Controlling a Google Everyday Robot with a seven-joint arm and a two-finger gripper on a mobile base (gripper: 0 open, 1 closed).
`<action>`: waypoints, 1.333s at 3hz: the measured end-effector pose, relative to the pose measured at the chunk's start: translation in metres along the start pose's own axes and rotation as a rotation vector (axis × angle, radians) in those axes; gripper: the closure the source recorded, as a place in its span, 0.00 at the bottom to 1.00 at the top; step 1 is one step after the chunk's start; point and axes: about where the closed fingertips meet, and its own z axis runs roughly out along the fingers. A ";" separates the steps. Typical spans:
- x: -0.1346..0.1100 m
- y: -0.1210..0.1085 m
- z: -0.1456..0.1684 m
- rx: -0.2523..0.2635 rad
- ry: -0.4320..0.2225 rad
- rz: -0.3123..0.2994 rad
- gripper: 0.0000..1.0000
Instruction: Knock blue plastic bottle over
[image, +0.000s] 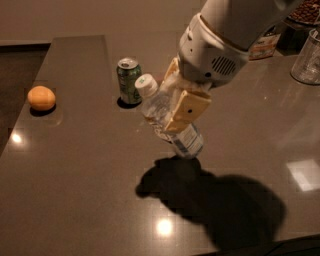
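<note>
Hand clamped around tilted blue plastic bottle over middle of tabletop, cap leaning toward and just beside green can; risk on release: clipping can, or rolling away across smooth tabletop.

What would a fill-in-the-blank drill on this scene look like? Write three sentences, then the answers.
1. The small clear blue plastic bottle with a white cap is ___, not upright.
2. The two-finger gripper is shut on the ___.
3. The round fruit left of the green soda can is ___ in colour.
Missing words: tilted; bottle; orange.
</note>
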 end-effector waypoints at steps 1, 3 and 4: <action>0.029 -0.023 -0.007 0.074 0.170 -0.002 1.00; 0.072 -0.033 -0.010 0.168 0.393 -0.028 1.00; 0.089 -0.027 0.000 0.187 0.465 -0.044 1.00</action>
